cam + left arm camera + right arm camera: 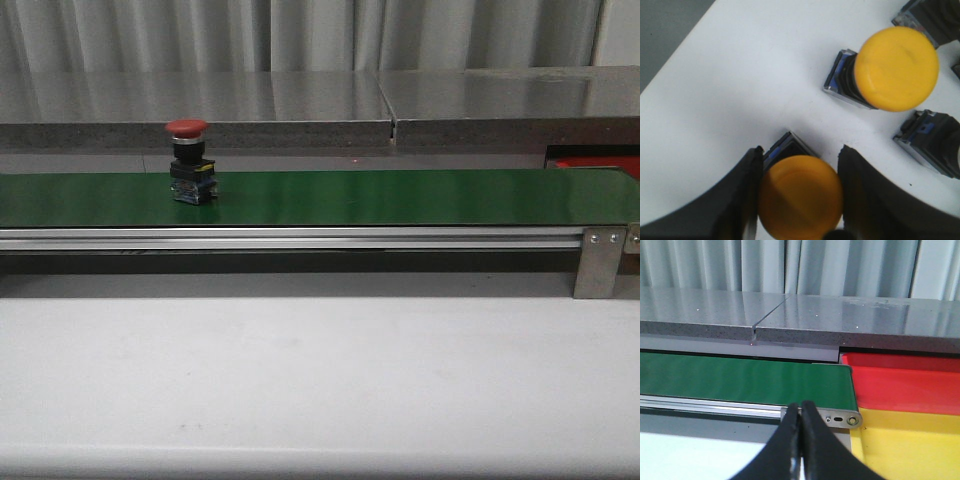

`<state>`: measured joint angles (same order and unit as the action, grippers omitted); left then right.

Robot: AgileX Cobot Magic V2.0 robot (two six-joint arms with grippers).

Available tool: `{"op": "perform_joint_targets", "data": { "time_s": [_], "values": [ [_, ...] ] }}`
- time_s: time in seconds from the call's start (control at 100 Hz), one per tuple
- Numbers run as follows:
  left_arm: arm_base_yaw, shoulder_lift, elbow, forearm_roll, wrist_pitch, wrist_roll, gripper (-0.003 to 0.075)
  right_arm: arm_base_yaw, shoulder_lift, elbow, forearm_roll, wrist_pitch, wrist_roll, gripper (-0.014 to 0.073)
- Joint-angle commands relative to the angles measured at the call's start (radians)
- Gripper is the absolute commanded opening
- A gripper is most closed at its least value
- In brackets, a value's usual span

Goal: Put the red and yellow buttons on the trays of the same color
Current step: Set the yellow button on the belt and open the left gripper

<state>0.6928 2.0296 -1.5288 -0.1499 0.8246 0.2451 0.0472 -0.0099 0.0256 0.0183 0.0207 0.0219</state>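
Left end effector (799,197) fingers flank a yellow button (800,196) on the white counter (740,100), touching both sides; another yellow button (896,68) near. Right end effector (801,440) pinched closed, empty, w/ red tray (905,385) & yellow tray (910,440) past belt (740,380) end. Red button (190,160) upright on belt, open room around.

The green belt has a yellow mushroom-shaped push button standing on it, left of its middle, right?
Not quite: the mushroom-capped push button standing on the long green belt is red, not yellow, as the front view shows. It does stand upright, left of the belt's middle. Yellow buttons appear only in the left wrist view.
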Motion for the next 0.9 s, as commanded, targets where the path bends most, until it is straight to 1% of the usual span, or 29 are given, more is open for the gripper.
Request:
{"op": "perform_joint_targets", "data": {
  "time_s": [0.0,0.24,0.38,0.47,0.58,0.76,0.89],
  "values": [
    [-0.005,-0.105,-0.046,-0.045,-0.012,0.001,-0.0004,0.000,-0.002,-0.018,-0.012,-0.082,-0.001,-0.0067],
    [-0.006,-0.189,-0.137,-0.140,0.085,0.001,-0.0010,0.000,-0.002,-0.018,-0.012,-0.082,-0.001,-0.0067],
    [-0.040,-0.207,-0.221,-0.163,0.156,0.001,-0.0011,0.000,-0.002,-0.018,-0.012,-0.082,-0.001,-0.0067],
    [-0.085,-0.207,-0.270,-0.179,0.188,0.001,-0.0012,0.000,-0.002,-0.018,-0.012,-0.082,-0.001,-0.0067],
    [-0.163,-0.207,-0.300,-0.181,0.191,0.001,-0.0012,0.000,-0.002,-0.018,-0.012,-0.082,-0.001,-0.0067],
    [-0.291,-0.174,-0.302,-0.181,0.173,0.001,-0.0013,0.000,-0.002,-0.018,-0.012,-0.082,-0.001,-0.0067],
    [-0.353,-0.129,-0.302,-0.181,0.173,0.001,-0.0013,0.000,-0.002,-0.018,-0.012,-0.082,-0.001,-0.0067]
  ]
}}
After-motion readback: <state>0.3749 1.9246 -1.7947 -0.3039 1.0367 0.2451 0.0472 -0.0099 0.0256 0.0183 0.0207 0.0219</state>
